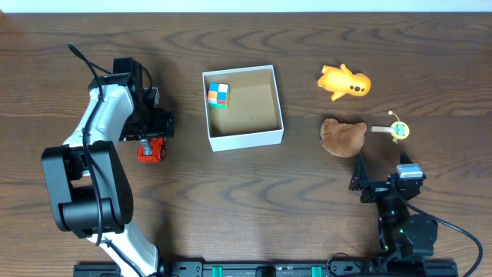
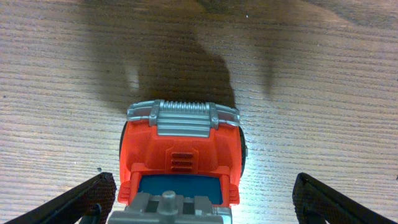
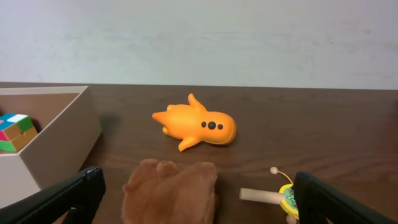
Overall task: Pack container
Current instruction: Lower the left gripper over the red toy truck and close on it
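Note:
The container [image 1: 242, 139] is a shallow white box with a brown inside at the table's middle; its corner also shows in the right wrist view [image 3: 59, 140]. A colourful cube [image 1: 218, 95] lies in its far left corner. A red toy truck [image 1: 151, 150] stands left of the box. My left gripper [image 2: 202, 199] is open, directly above the truck [image 2: 180, 158], a finger on each side, apart from it. My right gripper [image 3: 199, 199] is open near the front right, on the near side of a brown plush [image 3: 171, 190].
An orange toy [image 1: 344, 81] lies at the far right, also in the right wrist view [image 3: 196, 124]. A small yellow-green drum toy with a wooden handle [image 1: 392, 129] lies right of the brown plush [image 1: 343, 136]. A wall rises behind the table.

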